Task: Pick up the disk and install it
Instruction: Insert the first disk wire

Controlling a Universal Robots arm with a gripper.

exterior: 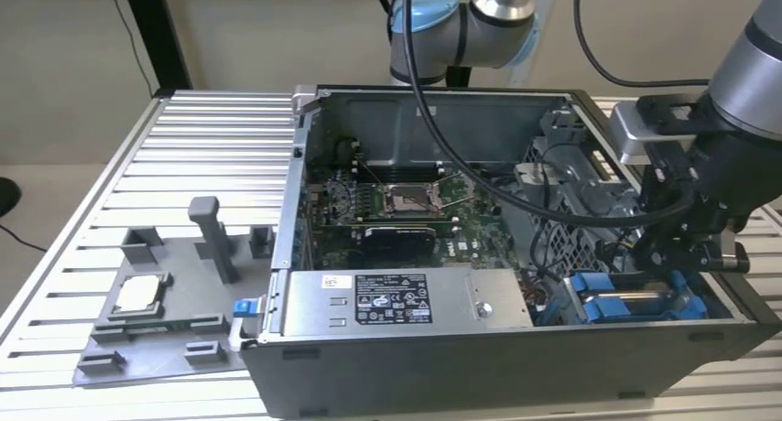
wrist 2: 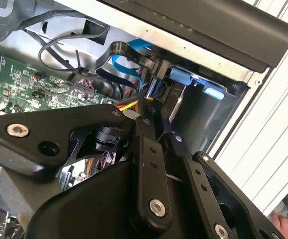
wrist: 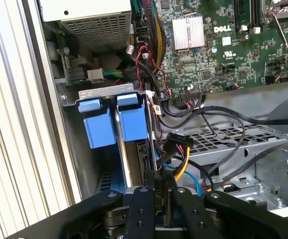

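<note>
Exterior view, gripper (exterior: 676, 256): black, at the right of the frame, lowered into the open grey metal computer case (exterior: 489, 348); whether its fingers are apart or together cannot be told here.
Exterior view, disk (exterior: 638, 304): blue carrier frame showing in the drive bay at the case's lower right corner, just under the gripper.
Exterior view, desk (exterior: 183, 156): ribbed aluminium slats; a grey plastic tray (exterior: 159, 334) sits lower left, a small square silver chip (exterior: 138, 294) lying in it.
Exterior view, power supply (exterior: 397, 300): grey box with a black label, along the case's near edge.
First wrist view, gripper (wrist: 160, 191): black fingers drawn close, not holding the disk (wrist: 139, 159), at bottom centre.
First wrist view, bay: blue plastic tabs (wrist: 100, 124) stand side by side left of centre; green motherboard (wrist: 223, 45) upper right.
Second wrist view, gripper (wrist 2: 156, 127): fingers nearly together beside the cables, blue frame (wrist 2: 183, 79) beyond.
</note>
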